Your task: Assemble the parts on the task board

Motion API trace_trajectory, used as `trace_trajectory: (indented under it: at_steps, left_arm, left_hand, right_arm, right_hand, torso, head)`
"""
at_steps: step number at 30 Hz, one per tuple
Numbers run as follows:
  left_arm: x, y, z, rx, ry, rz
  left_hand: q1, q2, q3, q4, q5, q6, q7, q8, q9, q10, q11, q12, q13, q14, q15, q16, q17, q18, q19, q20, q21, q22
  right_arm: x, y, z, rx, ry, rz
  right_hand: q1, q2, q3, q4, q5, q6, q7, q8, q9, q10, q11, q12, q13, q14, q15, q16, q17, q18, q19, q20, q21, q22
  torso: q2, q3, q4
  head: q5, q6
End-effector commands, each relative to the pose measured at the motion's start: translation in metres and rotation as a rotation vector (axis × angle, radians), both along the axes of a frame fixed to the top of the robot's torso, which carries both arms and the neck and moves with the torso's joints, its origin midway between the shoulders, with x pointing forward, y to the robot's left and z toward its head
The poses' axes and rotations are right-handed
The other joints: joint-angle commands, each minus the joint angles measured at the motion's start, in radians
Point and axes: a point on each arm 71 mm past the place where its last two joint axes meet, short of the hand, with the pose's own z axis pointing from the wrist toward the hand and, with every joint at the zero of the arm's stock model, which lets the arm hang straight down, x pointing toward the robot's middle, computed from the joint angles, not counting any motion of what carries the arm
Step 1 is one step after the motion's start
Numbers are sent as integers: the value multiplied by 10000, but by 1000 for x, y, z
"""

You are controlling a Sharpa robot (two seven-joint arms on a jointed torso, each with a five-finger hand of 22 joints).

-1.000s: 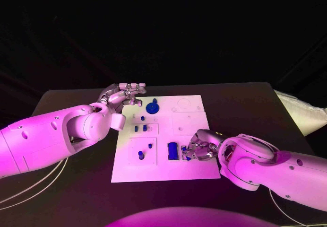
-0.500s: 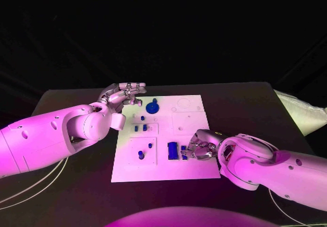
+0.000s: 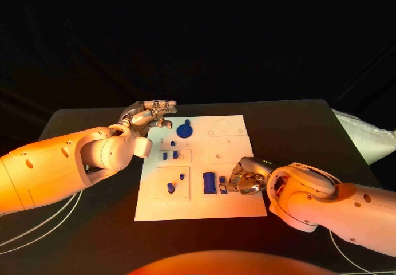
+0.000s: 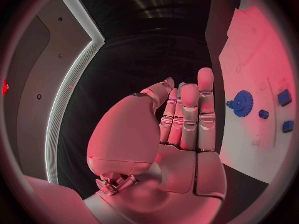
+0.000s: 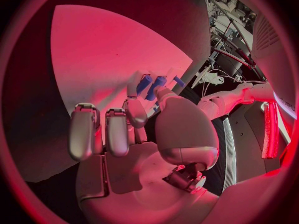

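Note:
The white task board (image 3: 235,203) lies in the middle of the table. On it I see a blue gear (image 3: 184,130), several small blue parts (image 3: 170,154) in the middle and lower left, and a blue block (image 3: 209,182). My right hand (image 3: 241,177) hovers over the board's right side with its fingers curled. Thumb and a finger are above a small blue part (image 3: 222,184) beside the block; this part (image 5: 149,83) sits past the fingertips (image 5: 134,80) in the right wrist view. My left hand (image 3: 153,114) hovers at the board's far left corner, fingers straight and holding nothing. The gear (image 4: 241,103) lies just beyond them.
The black table (image 3: 91,126) surrounds the board, with bare room to its left, right and front. White cables (image 3: 41,226) trail over the table's near left part. A white cloth-like object (image 3: 363,137) sits past the table's right edge.

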Motion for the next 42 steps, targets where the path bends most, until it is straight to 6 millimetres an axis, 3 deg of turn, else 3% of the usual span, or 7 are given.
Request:
trace_trajectory:
  at_steps: [1, 9, 14, 25, 30, 35, 42]
  left_arm:
    - [-1, -2, 1, -79, -72, -200]
    - [-1, -2, 1, -81, -70, -206]
    - [-1, -2, 1, -87, -67, -220]
    - [-1, -2, 1, -82, -60, -216]
    - [-1, -2, 1, -83, -60, -216]
    - [-1, -2, 1, -80, -61, -210]
    - [0, 0, 1, -57, -64, -157]
  left_hand:
    - [23, 85, -9, -42, 17, -72, -25, 16, -4, -57, -9, 42, 10, -84, -5, 39, -10, 103, 20, 20, -45, -17]
    - [23, 85, -9, -42, 17, -72, -25, 16, -4, -57, -9, 42, 10, -84, -5, 39, -10, 103, 20, 20, -45, -17]
    - [23, 85, -9, -42, 17, -72, -25, 16, -4, -57, -9, 42, 10, -84, -5, 39, -10, 103, 20, 20, -45, -17]
    - [23, 85, -9, -42, 17, -72, -25, 16, -4, -57, -9, 42, 10, -84, -5, 39, -10, 103, 20, 20, -45, -17]
    - [23, 85, -9, -42, 17, -72, -25, 16, -4, -57, -9, 42, 10, -84, -5, 39, -10, 103, 20, 20, -45, -17]
    - [23, 85, -9, -42, 17, -72, -25, 16, -4, -57, -9, 42, 10, -84, -5, 39, -10, 103, 20, 20, -45, -17]
    - [23, 85, -9, -42, 17, -72, -25, 16, -4, -57, -9, 42, 10, -84, -5, 39, -10, 103, 20, 20, -45, -17]
  right_arm:
    - [-2, -1, 2, 48, -176, 258]
    - [-3, -4, 2, 95, -163, 415]
    - [-2, -5, 1, 41, -135, 337]
    - [1, -2, -4, -250, 88, 415]
    - [2, 1, -8, -393, 165, 504]
    - [3, -2, -7, -215, -98, 298]
    - [2, -7, 0, 1076, -393, 202]
  right_hand:
    - [387, 36, -165, -113, -123, -49, 45, -38, 26, -37, 15, -60, 18, 602, -63, -23, 261, -125, 35, -15, 1, -5]
    - [1376, 264, -545, -679, -1082, -62, 65, -52, 57, -46, 27, -94, 49, 606, -56, -23, 276, -125, 29, -5, -15, -6]
    - [1440, 387, -605, -693, -1172, -53, 66, -53, 60, -33, 26, -75, 71, 609, -54, -15, 289, -127, 34, -3, -11, 5]
    - [1524, 505, -678, -721, -1207, -39, 53, -50, 66, -10, 18, -38, 109, 612, -57, -9, 299, -130, 44, -3, 0, 29]
    - [1995, 616, -718, -1035, -1754, -37, 37, -51, 77, -6, 0, -37, 135, 611, -73, -15, 296, -131, 44, -13, 1, 40]
    - [2026, 654, -729, -1055, -1757, -37, 39, -54, 77, -12, 1, -52, 128, 609, -72, -23, 286, -129, 39, -13, -6, 28]
    - [1866, 655, -951, -947, -1344, -151, 99, -136, 45, -163, 49, -357, -73, 579, -39, -123, 155, -98, -37, 2, -97, -135]
  torso:
    - [3, -2, 10]
    - [3, -3, 18]
    - [9, -16, 47]
    - [16, -21, 44]
    - [10, -18, 48]
    - [3, -26, 63]
    - [-7, -18, 49]
  head:
    - [-4, 3]
    - [-25, 7]
    - [-51, 6]
    - [-49, -25]
    - [-53, -38]
    - [-57, -34]
    - [-53, -2]
